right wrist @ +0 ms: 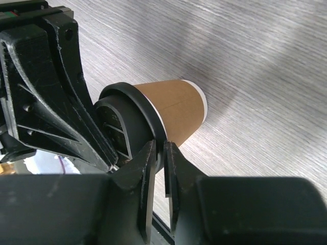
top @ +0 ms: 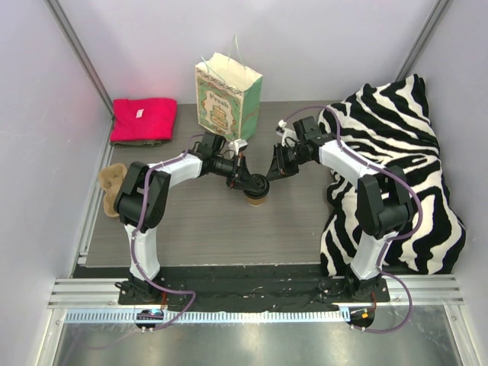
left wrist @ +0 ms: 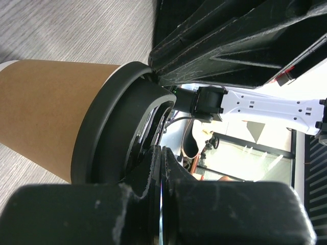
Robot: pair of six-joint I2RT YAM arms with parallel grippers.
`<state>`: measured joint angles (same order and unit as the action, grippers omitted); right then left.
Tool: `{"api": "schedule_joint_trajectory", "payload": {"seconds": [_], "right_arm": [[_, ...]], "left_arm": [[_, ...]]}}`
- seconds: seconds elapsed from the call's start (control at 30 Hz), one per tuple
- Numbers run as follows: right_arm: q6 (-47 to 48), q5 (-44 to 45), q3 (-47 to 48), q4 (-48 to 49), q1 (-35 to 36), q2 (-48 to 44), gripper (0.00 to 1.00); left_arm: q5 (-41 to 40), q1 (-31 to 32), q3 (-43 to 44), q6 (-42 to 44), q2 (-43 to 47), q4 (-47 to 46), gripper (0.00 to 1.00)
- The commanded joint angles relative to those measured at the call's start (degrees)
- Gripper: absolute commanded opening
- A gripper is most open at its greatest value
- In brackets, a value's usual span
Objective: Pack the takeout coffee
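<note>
Your left claw [left wrist: 157,155] is clenched, with only a thin slit between the fingers. The tips sit on the recessed top of the black lid [right wrist: 130,122]. Can't tell if they pinch any part of it. Your right claw [right wrist: 159,150] is clenched too, with a narrow gap and nothing visibly between the fingers. Its tips are right at the lid's rim on the opposite side, and contact is unclear.

The lid is seated on the kraft cup [right wrist: 176,109], and the cup stands upright on the grey table [top: 198,229]. Taking the paper bag [top: 227,95] as reference:
- The cup is on the arm-base side of the bag, a little to its right, near it but apart and not inside it.
- Both claws meet at the cup on that same side of the bag, your left one coming in from the bag's left and your right one from its right.
- The bag stands upright at the far end of the table, handles up.
- A red cloth [top: 142,120] lies just left of the bag.
- A tan fuzzy object [top: 113,179] lies left of the bag and nearer the arm bases, at the table edge.
- A zebra-print cloth [top: 404,152] is heaped well to the bag's right, running down toward your right arm's base.
</note>
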<state>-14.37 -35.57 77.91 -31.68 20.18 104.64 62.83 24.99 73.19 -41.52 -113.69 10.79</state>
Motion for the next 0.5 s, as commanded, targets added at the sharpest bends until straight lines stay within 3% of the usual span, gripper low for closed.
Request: {"api": "schedule_joint_trajectory", "payload": {"seconds": [0.0,0.2,0.47], "right_arm": [[2.0,2.4,0.8,-0.5,1.0,0.9,0.17],[2.6,6.3,0.1,-0.9,1.0,2.9,0.03],[4.1,9.1,-1.4,-1.5,1.9,5.8,0.01]], "left_arm": [[-8.9,-0.6,-1.1,3.7,-3.7,4.3,0.00],[-9.2,-1.4,-1.7,3.7,-4.6,4.3,0.00],[-9.4,-2.1,-1.9,4.2,-5.7,4.5,0.00]]}}
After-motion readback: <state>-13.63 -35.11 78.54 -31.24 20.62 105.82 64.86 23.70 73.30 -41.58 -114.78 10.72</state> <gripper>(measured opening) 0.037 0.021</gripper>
